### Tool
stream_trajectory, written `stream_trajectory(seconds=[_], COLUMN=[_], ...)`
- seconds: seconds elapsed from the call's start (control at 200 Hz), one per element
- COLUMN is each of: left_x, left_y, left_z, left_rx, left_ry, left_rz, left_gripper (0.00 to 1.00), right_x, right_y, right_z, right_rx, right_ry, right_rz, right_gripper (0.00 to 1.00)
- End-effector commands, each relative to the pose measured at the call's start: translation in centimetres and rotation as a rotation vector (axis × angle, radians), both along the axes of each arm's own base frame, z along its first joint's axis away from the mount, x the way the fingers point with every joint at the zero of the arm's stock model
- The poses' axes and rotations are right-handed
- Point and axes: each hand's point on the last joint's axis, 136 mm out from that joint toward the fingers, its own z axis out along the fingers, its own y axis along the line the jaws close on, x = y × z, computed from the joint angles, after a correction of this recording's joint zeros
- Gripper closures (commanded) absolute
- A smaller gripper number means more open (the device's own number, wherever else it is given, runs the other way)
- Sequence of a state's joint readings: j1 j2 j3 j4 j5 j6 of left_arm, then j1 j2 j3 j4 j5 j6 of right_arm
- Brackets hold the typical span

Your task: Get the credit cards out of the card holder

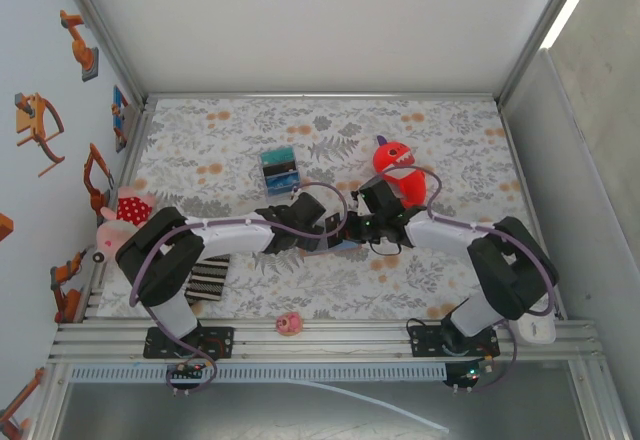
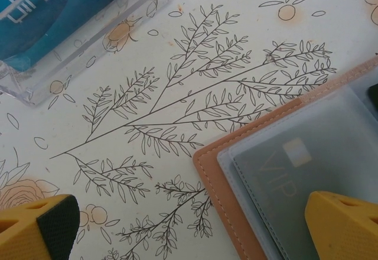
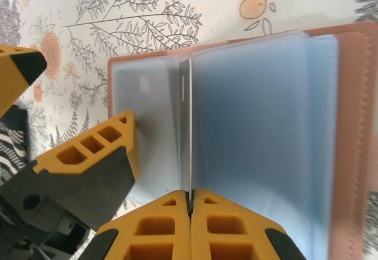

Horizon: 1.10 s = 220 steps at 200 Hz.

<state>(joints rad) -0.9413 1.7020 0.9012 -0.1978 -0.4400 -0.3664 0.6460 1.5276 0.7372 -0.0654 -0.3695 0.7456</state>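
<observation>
The small flat tan-brown bifold card holder [image 3: 348, 124] lies open on the floral-print surface [image 2: 177, 65], between the two arms, with its translucent blue plastic sleeves [image 3: 254, 124] fanned upward. The right gripper [image 3: 189, 201] is pressed together on a thin grey card [image 3: 186, 112] seen edge-on, standing up among the sleeves (whether it is bare or wrapped in a leaf I cannot tell). The left gripper [image 2: 189, 213] is spread wide. One yellow finger [image 2: 342, 224] is over the holder's corner, beside a second grey card marked VIP [image 2: 277, 183] in its clear pocket, and the other is over bare surface.

The holder looks light and floppy, so it would likely lift along with any card unless its cover is pinned down. The stitched tan cover seems a better place to press than the slick, soft sleeves. The cards look stiff, thin, smooth and light. They are best pinched across their flat faces at the exposed short edge and drawn straight along the pocket, since a skewed pull could jam a corner in the sleeve.
</observation>
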Motion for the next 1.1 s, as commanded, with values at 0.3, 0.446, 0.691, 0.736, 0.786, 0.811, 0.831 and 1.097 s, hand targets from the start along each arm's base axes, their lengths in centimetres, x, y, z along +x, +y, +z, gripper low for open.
stream_trajectory(seconds=[0.3, 0.446, 0.691, 0.736, 0.786, 0.811, 0.831, 1.097], left_x=[0.3, 0.6, 0.4, 0.0, -0.5, -0.7, -0.9, -3.9], left_y=[1.7, 1.9, 2.4, 2.1, 1.8, 1.7, 1.6, -1.0], left_z=[5.8, 9.5, 13.5, 14.2, 15.0, 15.4, 15.6, 16.6], left_rx=[-0.070, -0.169, -0.403, -0.452, -0.501, -0.519, -0.530, -0.561], left_ry=[-0.123, -0.200, -0.224, -0.218, -0.207, -0.204, -0.201, -0.114], left_rz=[0.018, 0.009, -0.101, -0.154, -0.217, -0.243, -0.267, -0.571], left_gripper=[0.03, 0.03, 0.03, 0.03, 0.03, 0.03, 0.03, 0.01], right_x=[0.0, -0.5, -1.7, -2.0, -2.4, -2.5, -2.7, -4.9], right_y=[-0.1, 0.6, 1.5, 1.8, 2.0, 2.1, 2.1, 3.2], right_z=[6.0, 8.2, 11.0, 11.4, 11.9, 12.1, 12.3, 14.6], right_rx=[-0.013, 0.017, 0.037, 0.045, 0.055, 0.059, 0.063, 0.141], right_ry=[-0.242, -0.319, -0.406, -0.420, -0.430, -0.436, -0.440, -0.473], right_rz=[0.176, 0.282, 0.472, 0.510, 0.552, 0.572, 0.590, 0.789], right_gripper=[1.00, 1.00, 1.00, 1.00, 1.00, 1.00, 1.00, 1.00])
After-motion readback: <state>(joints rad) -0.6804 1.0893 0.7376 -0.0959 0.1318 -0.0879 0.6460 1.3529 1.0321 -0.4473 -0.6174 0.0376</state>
